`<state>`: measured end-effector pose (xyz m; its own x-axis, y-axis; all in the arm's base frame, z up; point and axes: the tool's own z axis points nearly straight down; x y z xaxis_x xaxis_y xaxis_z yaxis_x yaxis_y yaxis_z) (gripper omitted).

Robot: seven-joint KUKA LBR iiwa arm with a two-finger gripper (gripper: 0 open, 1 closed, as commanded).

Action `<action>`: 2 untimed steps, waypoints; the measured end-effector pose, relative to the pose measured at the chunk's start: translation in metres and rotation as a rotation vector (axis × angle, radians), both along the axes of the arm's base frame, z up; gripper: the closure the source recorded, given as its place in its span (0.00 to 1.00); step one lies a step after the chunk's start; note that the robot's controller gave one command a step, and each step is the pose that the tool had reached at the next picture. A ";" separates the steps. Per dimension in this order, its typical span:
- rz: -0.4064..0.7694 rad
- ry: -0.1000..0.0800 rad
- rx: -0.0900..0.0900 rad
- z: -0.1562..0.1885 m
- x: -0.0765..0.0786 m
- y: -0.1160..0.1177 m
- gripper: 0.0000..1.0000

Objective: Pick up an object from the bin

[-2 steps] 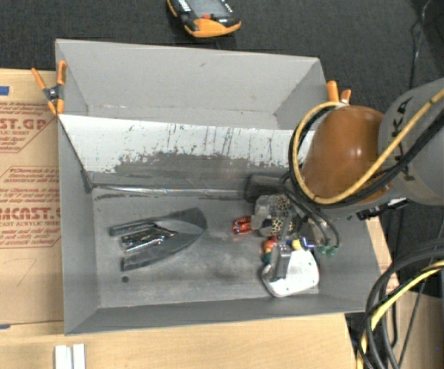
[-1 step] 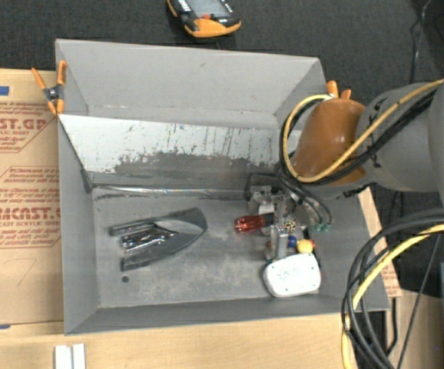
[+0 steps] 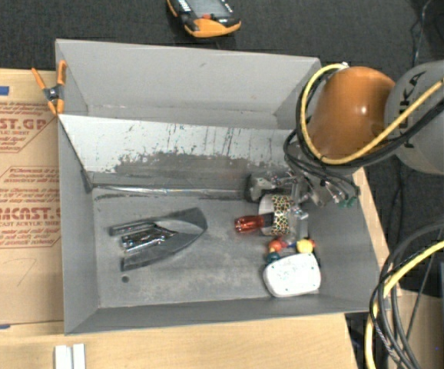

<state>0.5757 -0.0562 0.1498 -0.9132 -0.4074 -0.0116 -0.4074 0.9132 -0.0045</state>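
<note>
Hand (image 3: 289, 193) is over the leopard-print thing (image 3: 281, 215) at right, can't tell if it's closed. The red piece (image 3: 249, 224) just beside might get dragged along.

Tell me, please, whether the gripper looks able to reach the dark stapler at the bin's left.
Probably yes: the stapler lies uncovered on the bin floor, away from the walls, and only open floor and the small red piece separate it from the gripper at the right.

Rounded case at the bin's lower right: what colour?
The case is white and plain, with no pattern, as seen in the camera view.
</note>
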 end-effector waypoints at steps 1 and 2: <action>-0.020 0.010 0.001 -0.050 -0.004 -0.048 0.00; 0.462 0.001 -0.002 -0.080 0.011 -0.011 0.00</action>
<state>0.5871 -0.0676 0.0700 -0.6359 -0.7717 -0.0096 -0.7717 0.6360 -0.0054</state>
